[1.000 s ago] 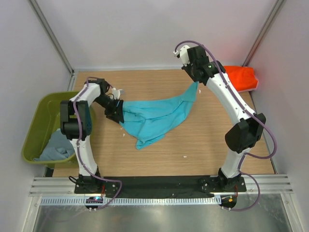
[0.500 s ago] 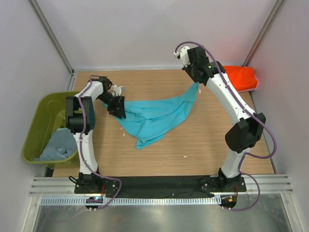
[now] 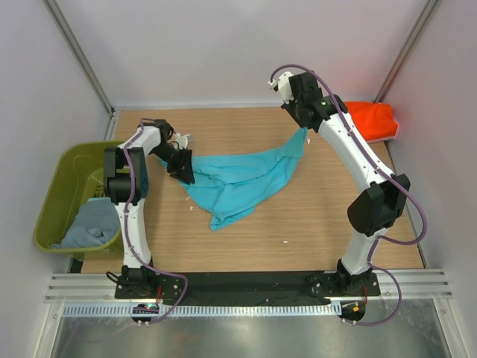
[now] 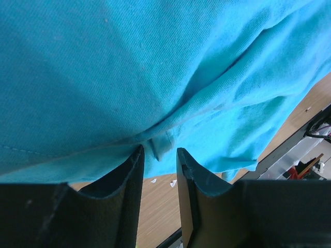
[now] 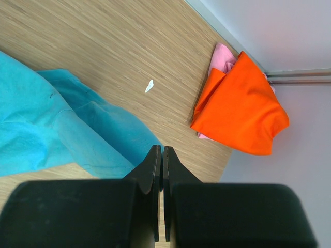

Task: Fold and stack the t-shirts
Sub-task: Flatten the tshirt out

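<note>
Turquoise t-shirt point(image 3: 238, 179) strung mid-table between both pincers, partly lifted off the wood. Left pincer point(image 3: 182, 170) at shirt's left end. Fingers point(image 4: 124, 175) nearly together, narrow slot between tips, fold of hem just beyond the tips, not yet pinched, per left wrist view. Right pincer point(image 3: 304, 128) at far-right corner of same shirt, raised above table point(image 3: 313, 224). Its fingers point(image 5: 150, 170) pressed flat together, clamped on cloth edge at the tips. Cloth rising in a narrow strip to right pincer, widening toward left pincer. Lower flap sagging to a point on the wood toward near edge, wrinkled, not flat.

Orange-red t-shirt point(image 3: 370, 119) folded in far-right corner of table, well apart from the turquoise one. Pink t-shirt point(image 5: 221, 59) under the orange-red one, only an edge visible in right wrist view. Grey-blue t-shirt point(image 3: 86, 224) crumpled inside olive-green bin point(image 3: 52, 194), at its near end. Bin off table's left edge, beside left arm.

Small white scrap point(image 3: 284, 241) on bare wood near front, right of shirt's low point. Second scrap point(image 5: 149, 86) in right wrist view, between turquoise cloth and folded pile. How much cloth inside right grip: cannot tell.
</note>
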`<state>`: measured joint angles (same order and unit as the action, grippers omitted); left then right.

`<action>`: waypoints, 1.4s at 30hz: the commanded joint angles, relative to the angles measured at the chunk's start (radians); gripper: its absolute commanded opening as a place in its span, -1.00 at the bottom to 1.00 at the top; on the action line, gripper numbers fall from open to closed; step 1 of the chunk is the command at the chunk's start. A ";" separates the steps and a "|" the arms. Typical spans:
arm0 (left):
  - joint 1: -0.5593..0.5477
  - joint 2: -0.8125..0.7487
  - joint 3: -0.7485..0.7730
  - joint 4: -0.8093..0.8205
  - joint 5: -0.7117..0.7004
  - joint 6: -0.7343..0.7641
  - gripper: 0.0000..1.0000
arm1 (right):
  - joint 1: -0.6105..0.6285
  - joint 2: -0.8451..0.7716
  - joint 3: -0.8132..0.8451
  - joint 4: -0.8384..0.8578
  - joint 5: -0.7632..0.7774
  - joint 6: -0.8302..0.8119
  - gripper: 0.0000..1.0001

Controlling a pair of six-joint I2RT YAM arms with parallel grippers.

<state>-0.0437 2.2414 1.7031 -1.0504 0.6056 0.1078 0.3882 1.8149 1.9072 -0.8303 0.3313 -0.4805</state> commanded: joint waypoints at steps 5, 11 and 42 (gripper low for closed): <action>0.001 -0.035 -0.003 0.027 0.010 -0.013 -0.37 | -0.011 -0.048 0.004 0.042 0.012 -0.009 -0.97; -0.015 -0.046 -0.019 0.038 0.016 -0.023 -0.40 | -0.012 -0.046 0.007 0.040 0.009 -0.007 -0.98; -0.084 -0.109 -0.086 0.058 -0.079 -0.063 -0.57 | -0.025 -0.046 0.021 0.039 -0.002 -0.004 -0.97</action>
<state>-0.1158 2.1788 1.6150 -1.0088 0.5224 0.0551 0.3691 1.8149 1.9072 -0.8299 0.3271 -0.4805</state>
